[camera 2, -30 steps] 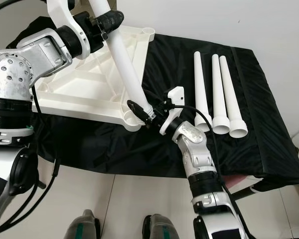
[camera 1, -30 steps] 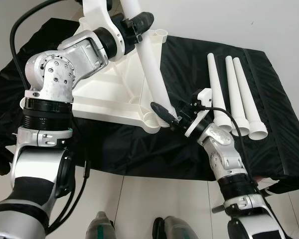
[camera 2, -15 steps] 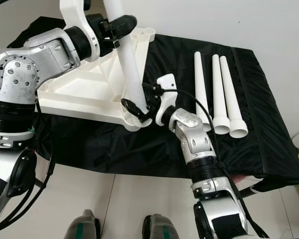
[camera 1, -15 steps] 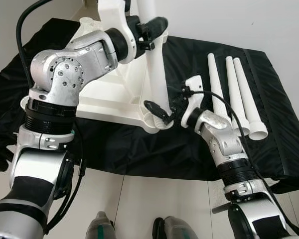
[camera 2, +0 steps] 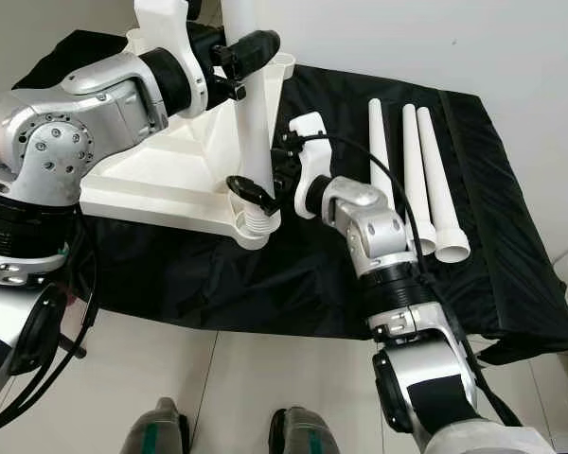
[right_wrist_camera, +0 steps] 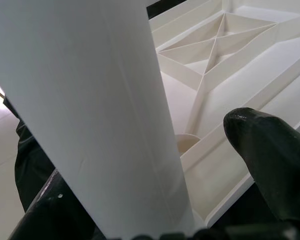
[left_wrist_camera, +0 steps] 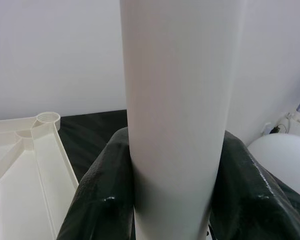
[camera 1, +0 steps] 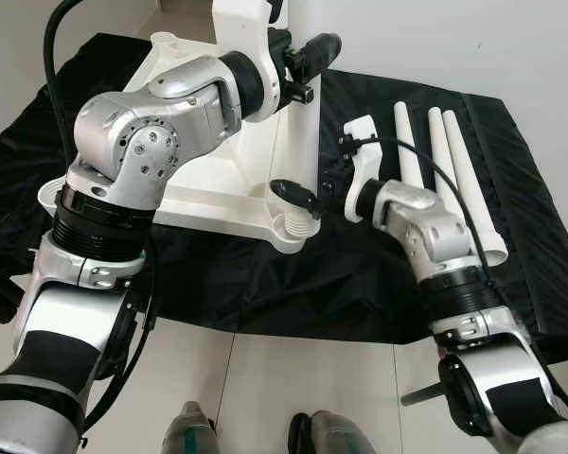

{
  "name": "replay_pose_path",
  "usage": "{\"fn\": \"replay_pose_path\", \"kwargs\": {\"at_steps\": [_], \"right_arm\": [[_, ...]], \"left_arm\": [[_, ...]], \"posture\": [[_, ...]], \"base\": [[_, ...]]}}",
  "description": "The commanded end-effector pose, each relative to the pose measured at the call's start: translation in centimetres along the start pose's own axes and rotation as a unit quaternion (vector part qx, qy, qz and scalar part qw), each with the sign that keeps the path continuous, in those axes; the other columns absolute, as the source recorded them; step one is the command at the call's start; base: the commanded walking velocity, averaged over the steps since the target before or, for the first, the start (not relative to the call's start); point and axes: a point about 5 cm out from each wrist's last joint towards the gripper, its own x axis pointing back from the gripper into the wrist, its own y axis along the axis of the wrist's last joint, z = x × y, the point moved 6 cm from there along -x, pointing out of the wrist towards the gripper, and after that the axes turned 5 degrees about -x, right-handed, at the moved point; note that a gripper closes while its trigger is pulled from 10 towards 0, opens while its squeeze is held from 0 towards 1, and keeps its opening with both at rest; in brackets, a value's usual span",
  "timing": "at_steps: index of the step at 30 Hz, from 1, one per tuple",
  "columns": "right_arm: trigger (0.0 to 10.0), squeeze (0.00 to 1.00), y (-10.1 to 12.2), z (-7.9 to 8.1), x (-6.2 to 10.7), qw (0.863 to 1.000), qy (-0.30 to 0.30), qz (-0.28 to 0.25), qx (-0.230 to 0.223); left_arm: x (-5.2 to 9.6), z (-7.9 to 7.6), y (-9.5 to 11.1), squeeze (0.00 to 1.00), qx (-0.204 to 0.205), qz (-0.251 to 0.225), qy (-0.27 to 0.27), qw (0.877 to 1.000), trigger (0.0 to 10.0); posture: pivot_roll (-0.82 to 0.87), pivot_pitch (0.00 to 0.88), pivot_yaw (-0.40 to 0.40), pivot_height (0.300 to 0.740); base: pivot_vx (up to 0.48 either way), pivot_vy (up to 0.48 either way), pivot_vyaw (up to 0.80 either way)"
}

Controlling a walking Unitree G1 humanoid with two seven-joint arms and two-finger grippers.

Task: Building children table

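The white table top (camera 1: pixel 208 180) lies upside down on a black cloth. One white leg (camera 2: pixel 249 123) stands nearly upright, its foot just above the near right corner socket (camera 1: pixel 298 227). My left gripper (camera 1: pixel 305 59) is shut on this leg high up; in the left wrist view the leg (left_wrist_camera: pixel 177 115) sits tight between both fingers (left_wrist_camera: pixel 97 195). My right gripper (camera 2: pixel 263 187) is open around the leg's lower end, just above the socket. In the right wrist view the leg (right_wrist_camera: pixel 100 115) rests against one finger while the other finger (right_wrist_camera: pixel 262 150) stands apart.
Three spare white legs (camera 1: pixel 445 180) lie side by side on the cloth to the right. The black cloth (camera 1: pixel 521 274) covers a low platform whose front edge runs just ahead of my feet (camera 1: pixel 194 426). A white wall stands behind.
The leg has swung from a tilt to nearly upright above the corner socket. My left gripper moved right with it, and the right gripper shifted left and closer around the leg's base.
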Motion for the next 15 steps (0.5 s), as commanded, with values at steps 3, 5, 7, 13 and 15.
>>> {"fn": "replay_pose_path", "kwargs": {"at_steps": [3, 5, 7, 13, 15], "right_arm": [[4.9, 0.00, 0.61, -0.47, 0.38, 1.000, -0.007, 0.003, -0.001], [4.0, 0.00, 0.63, -0.42, 0.42, 1.000, -0.005, 0.006, -0.001], [4.0, 0.00, 0.62, -0.40, 0.43, 1.000, -0.004, 0.007, -0.001], [0.0, 0.00, 0.29, -0.10, 0.45, 1.000, -0.001, 0.016, -0.010], [0.0, 0.00, 0.18, 0.28, 0.47, 1.000, 0.010, 0.019, -0.005]], "left_arm": [[0.56, -3.85, 0.70, 0.00, -0.026, -0.017, -0.156, 0.987, 10.0], [0.52, -3.89, 0.76, 0.00, -0.028, -0.019, -0.156, 0.987, 10.0], [0.50, -3.89, 0.79, 0.00, -0.028, -0.020, -0.155, 0.987, 10.0], [0.42, -3.99, 0.84, 0.00, -0.033, -0.021, -0.157, 0.987, 10.0], [0.41, -4.12, 0.82, 0.00, -0.034, -0.020, -0.159, 0.986, 10.0]], "posture": [[-0.01, 0.000, -0.079, 0.740], [-0.01, 0.000, -0.080, 0.740], [-0.01, 0.000, -0.080, 0.740], [-0.01, 0.000, -0.077, 0.740], [-0.01, 0.000, -0.076, 0.740]], "base": [[0.000, 0.000, 0.00], [0.000, 0.000, 0.00], [0.000, 0.000, 0.00], [0.000, 0.000, 0.00], [0.000, 0.000, 0.00]]}}
